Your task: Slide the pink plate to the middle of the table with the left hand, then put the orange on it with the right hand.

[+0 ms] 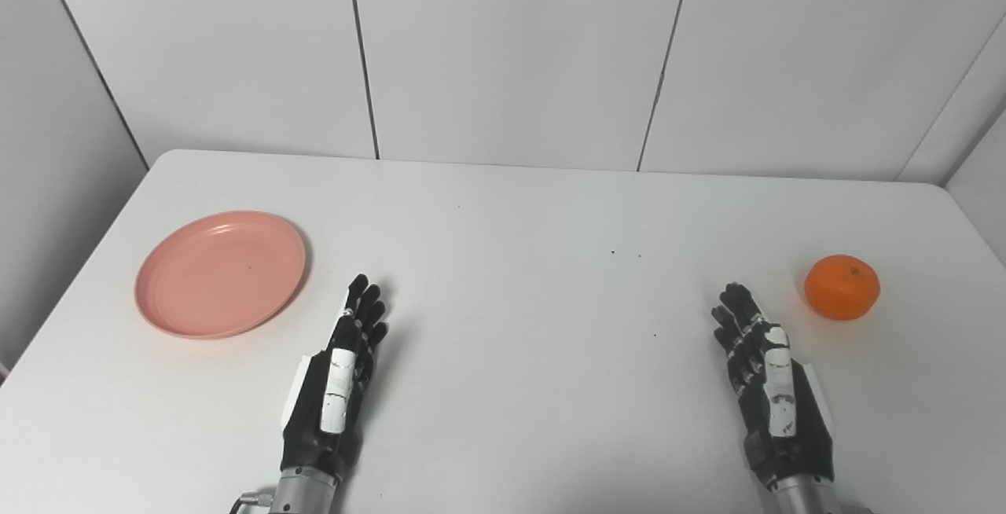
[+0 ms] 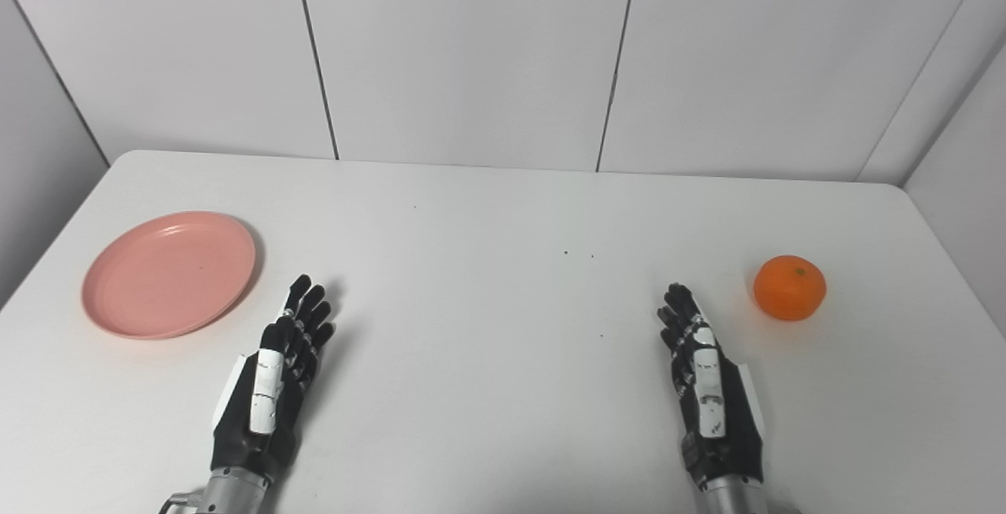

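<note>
A pink plate (image 1: 220,273) lies empty on the left side of the white table (image 1: 519,231). An orange (image 1: 842,287) sits on the right side of the table. My left hand (image 1: 339,379) is open, fingers straight and pointing away from me, to the right of the plate and a little nearer than it, touching nothing. My right hand (image 1: 766,384) is open, fingers straight, to the left of the orange and nearer than it, a short gap apart. Both hands hold nothing.
White wall panels (image 1: 511,50) stand right behind the table's far edge and along both sides. A few small dark specks (image 1: 613,252) dot the table's middle.
</note>
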